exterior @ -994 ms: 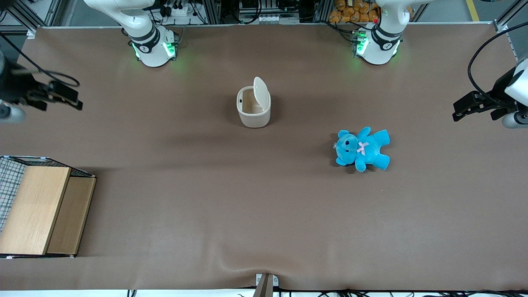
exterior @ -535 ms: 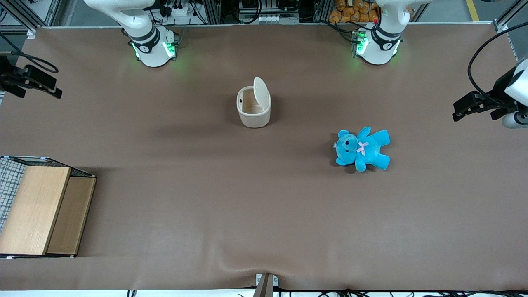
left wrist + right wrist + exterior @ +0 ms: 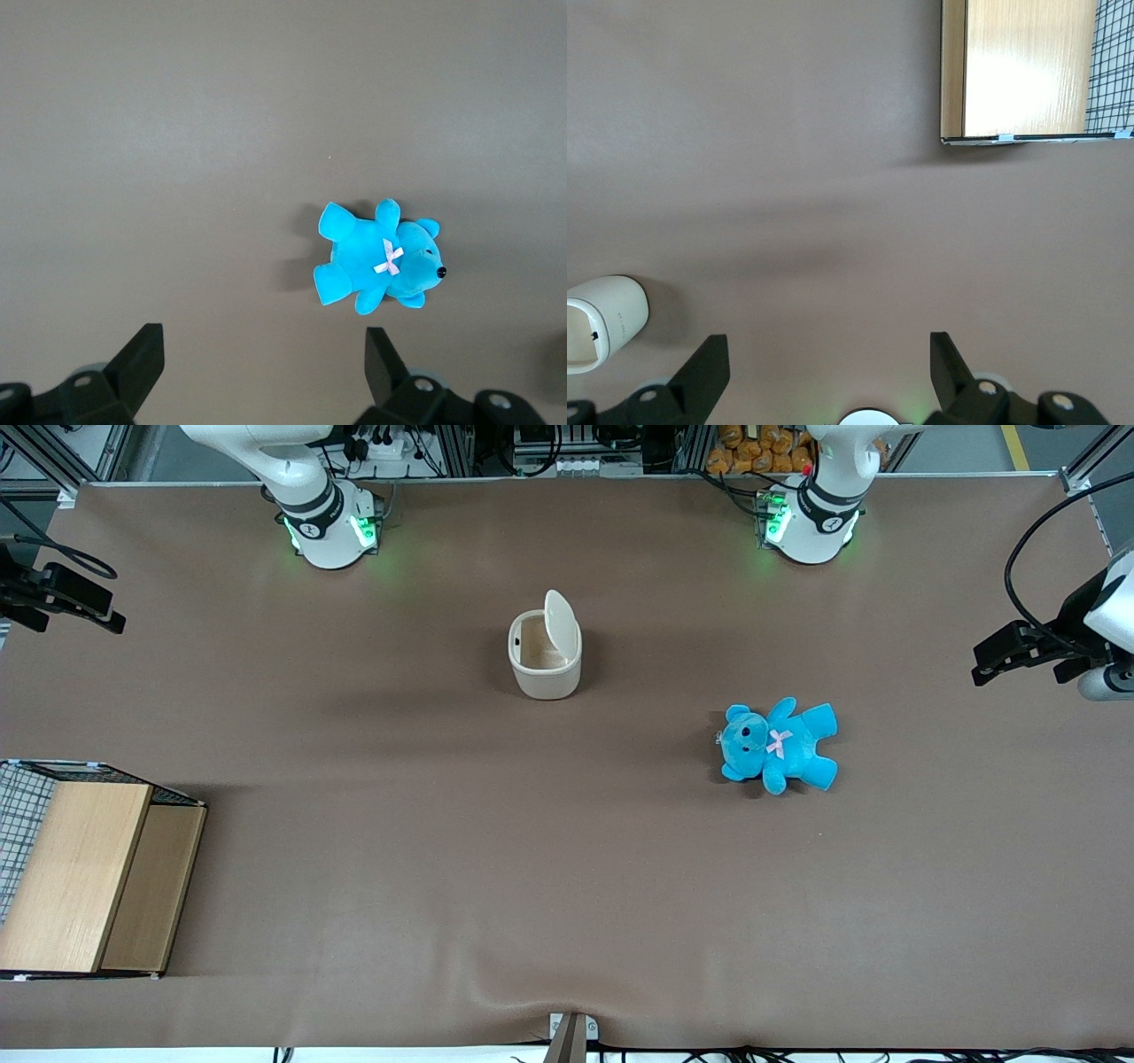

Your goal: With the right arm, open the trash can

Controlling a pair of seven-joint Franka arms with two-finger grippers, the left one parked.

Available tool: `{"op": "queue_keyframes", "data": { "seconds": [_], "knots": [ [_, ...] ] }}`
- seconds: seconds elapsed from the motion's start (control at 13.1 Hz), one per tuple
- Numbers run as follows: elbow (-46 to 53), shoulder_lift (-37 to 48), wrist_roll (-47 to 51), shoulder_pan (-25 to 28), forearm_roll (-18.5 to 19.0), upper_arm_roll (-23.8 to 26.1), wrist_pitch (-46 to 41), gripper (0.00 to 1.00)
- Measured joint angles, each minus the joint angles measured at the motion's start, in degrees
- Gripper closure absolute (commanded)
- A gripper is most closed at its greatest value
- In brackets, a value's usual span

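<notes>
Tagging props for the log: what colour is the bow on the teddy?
Pale pink bow on the blue teddy; clearest in the left wrist view.

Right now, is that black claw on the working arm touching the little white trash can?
Apart. The front view shows the gripper at the working arm's end of the table, bare brown table separating it from the open-lidded trash can.

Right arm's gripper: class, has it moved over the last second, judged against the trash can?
Yes. The gripper, jaws open, has drawn away from the open trash can, toward the working arm's end of the table.
</notes>
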State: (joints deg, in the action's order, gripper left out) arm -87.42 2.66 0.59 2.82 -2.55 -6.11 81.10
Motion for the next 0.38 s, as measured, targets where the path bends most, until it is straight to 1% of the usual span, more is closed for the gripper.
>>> {"op": "queue_keyframes", "data": {
  "seconds": [0.38],
  "knots": [
    [-0.1, 0.0, 0.0, 0.1, 0.5, 0.0, 0.0, 0.0]
  ]
}}
